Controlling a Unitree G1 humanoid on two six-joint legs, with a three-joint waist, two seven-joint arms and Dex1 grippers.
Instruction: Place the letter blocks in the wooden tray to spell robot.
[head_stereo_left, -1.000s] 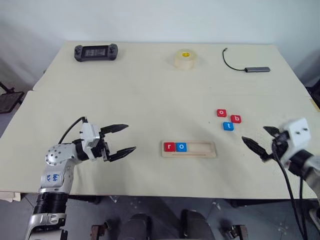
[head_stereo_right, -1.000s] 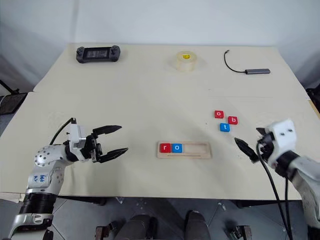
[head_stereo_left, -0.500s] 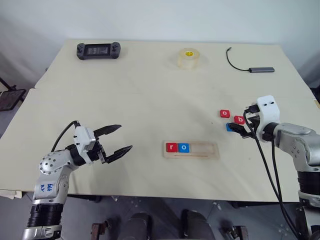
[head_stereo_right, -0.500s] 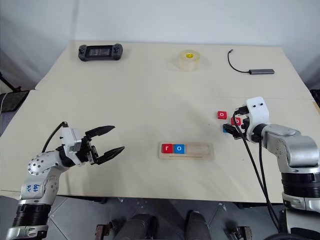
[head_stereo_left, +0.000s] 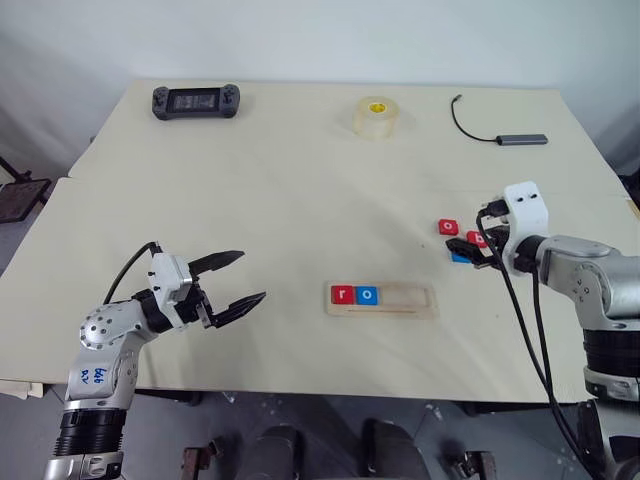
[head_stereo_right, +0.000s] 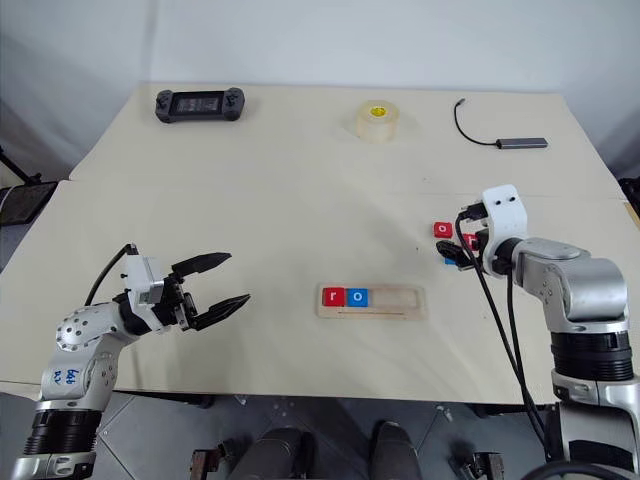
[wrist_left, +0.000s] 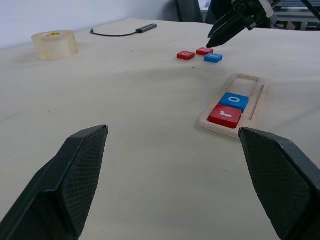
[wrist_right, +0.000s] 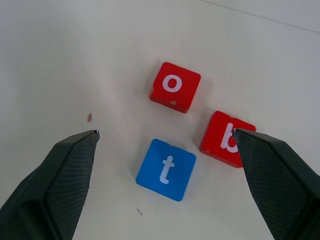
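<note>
The wooden tray (head_stereo_left: 410, 298) lies near the table's front middle, with a red "r" block (head_stereo_left: 343, 294) and a blue "o" block (head_stereo_left: 368, 295) in its left end. Three loose letter blocks lie to its right and further back: red "o" (wrist_right: 174, 87), red "b" (wrist_right: 226, 138) and blue "t" (wrist_right: 166, 169). My right gripper (head_stereo_left: 468, 246) hangs open just above them, its fingers spread wider than the group and holding nothing. My left gripper (head_stereo_left: 240, 276) hovers open and empty over the table's front left, pointing toward the tray.
A black game controller (head_stereo_left: 195, 100) sits at the back left, a roll of clear tape (head_stereo_left: 375, 116) at the back middle, and a black cable with a grey adapter (head_stereo_left: 500, 130) at the back right. A seam crosses the table's left side.
My right arm has swung in from the table's front right edge, forward and leftward, and now hangs over the loose blocks. The left gripper has stayed put.
</note>
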